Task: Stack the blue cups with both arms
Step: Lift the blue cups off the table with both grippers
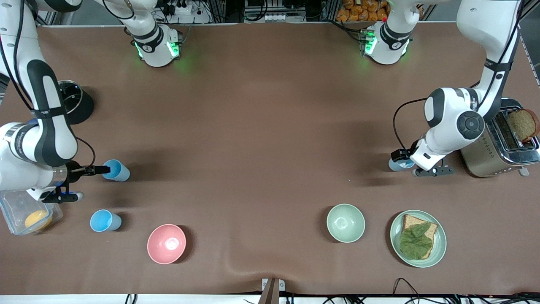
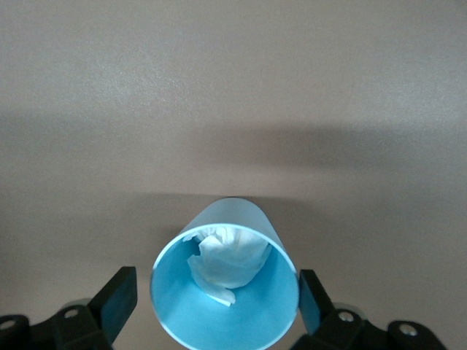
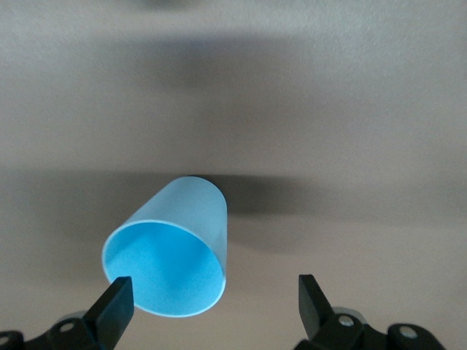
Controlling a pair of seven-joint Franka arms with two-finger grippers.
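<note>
I see the toaster (image 1: pixel 500 145) beside the open left gripper (image 2: pixel 217 306), which straddles a tissue-stuffed cup (image 2: pixel 225 284) that only the wrist view shows clearly; the right gripper (image 3: pixel 211 310) is open at another cup (image 3: pixel 174 259).

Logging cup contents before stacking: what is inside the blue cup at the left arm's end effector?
A crumpled white tissue sits inside the blue cup, between the open left end effector fingers. The tissue covers the cup's bottom, so nothing beneath it can be seen.

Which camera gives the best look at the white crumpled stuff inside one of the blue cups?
The left wrist view: it looks straight into the blue cup, showing the crumpled white paper. In the front view that cup is mostly hidden by the left arm's gripper. The right wrist view shows another, empty cup.
</note>
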